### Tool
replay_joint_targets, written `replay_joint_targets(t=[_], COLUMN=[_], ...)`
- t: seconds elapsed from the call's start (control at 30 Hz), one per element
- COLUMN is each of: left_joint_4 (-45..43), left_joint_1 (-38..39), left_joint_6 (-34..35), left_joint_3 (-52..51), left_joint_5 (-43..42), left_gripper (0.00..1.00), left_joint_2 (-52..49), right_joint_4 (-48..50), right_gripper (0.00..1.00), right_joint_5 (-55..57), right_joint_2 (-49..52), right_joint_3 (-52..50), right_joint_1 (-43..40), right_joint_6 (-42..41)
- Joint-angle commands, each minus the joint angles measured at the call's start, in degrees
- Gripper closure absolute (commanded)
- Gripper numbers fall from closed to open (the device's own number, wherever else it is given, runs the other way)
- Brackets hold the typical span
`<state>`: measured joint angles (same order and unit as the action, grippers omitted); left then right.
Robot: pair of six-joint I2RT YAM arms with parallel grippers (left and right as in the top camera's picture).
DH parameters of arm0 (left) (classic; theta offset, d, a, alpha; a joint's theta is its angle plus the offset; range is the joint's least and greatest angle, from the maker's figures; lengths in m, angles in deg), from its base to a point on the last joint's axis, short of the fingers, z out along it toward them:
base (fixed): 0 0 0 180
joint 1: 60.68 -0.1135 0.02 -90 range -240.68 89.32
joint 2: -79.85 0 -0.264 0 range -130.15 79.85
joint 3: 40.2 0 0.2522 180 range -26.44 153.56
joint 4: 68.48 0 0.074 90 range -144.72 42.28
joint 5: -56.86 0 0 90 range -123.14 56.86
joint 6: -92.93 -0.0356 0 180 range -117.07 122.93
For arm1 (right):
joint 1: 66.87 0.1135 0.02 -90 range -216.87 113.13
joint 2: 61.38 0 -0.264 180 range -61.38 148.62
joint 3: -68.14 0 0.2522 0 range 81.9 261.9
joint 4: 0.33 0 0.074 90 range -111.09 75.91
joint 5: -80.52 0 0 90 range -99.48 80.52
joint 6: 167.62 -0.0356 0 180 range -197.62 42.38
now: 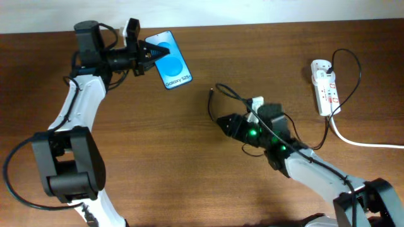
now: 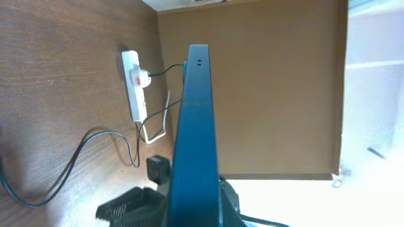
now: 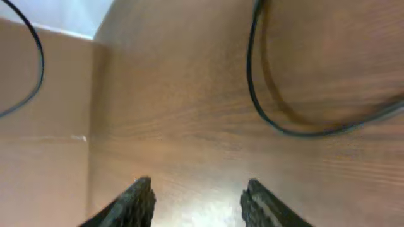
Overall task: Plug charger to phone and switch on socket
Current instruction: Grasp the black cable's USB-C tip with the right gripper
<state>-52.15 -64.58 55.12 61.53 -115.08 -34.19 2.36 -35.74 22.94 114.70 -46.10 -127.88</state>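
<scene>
My left gripper point(image 1: 146, 55) is shut on the left edge of the phone point(image 1: 172, 62) and holds it at the table's back left, blue "Galaxy S25" screen up. In the left wrist view the phone point(image 2: 197, 120) shows edge-on. The charger, a thin black cable point(image 1: 235, 96), lies mid-table with its plug tip point(image 1: 211, 92) free on the wood. It runs to the socket point(image 1: 325, 87), a white strip at the right, which also shows in the left wrist view point(image 2: 134, 85). My right gripper point(image 1: 223, 122) is open and empty, just below the cable loop point(image 3: 265, 113); its fingers point(image 3: 199, 192) hold nothing.
A thick white power cord point(image 1: 363, 142) runs from the socket off the right edge. A white plug is plugged into the socket's top point(image 1: 331, 65). The table's back edge meets a pale wall point(image 1: 252, 12).
</scene>
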Motion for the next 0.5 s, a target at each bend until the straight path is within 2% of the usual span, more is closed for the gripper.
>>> replay_joint_targets(t=[0.0,0.03,0.1,0.2,0.23,0.33,0.4,0.47], left_joint_4=[-0.3,-0.3,-0.4,-0.3,-0.3,-0.3,-0.3,-0.3], left_joint_1=[-2.2,-2.2,-2.2,-2.2,-2.2,-2.2,-2.2,-2.3], left_joint_6=[-1.3,-1.3,-1.3,-1.3,-1.3,-1.3,-1.3,-1.3], left_joint_3=[0.9,0.9,0.9,0.9,0.9,0.9,0.9,0.9], left_joint_5=[-4.3,-4.2,-4.2,-4.0,-4.0,-4.2,-4.3,-4.3], left_gripper=[1.00,1.00,1.00,1.00,1.00,1.00,1.00,1.00], left_joint_2=[0.0,0.0,0.0,0.0,0.0,0.0,0.0,0.0], right_joint_4=[-25.9,-33.7,-43.1,-47.5,-48.3,-55.4,-62.7,-65.5], right_gripper=[0.54,0.53,0.53,0.54,0.57,0.59,0.59,0.59], right_joint_5=[6.3,9.7,14.2,15.6,15.6,15.6,15.8,15.4], right_joint_2=[-0.3,-0.2,0.0,1.8,3.3,11.7,21.9,29.4], right_joint_3=[16.6,21.4,29.1,36.4,38.4,49.3,61.6,69.0], right_joint_1=[0.2,0.2,0.2,0.2,0.2,0.2,0.2,0.2], right_joint_6=[14.0,16.5,19.0,20.3,20.4,22.4,23.3,23.2])
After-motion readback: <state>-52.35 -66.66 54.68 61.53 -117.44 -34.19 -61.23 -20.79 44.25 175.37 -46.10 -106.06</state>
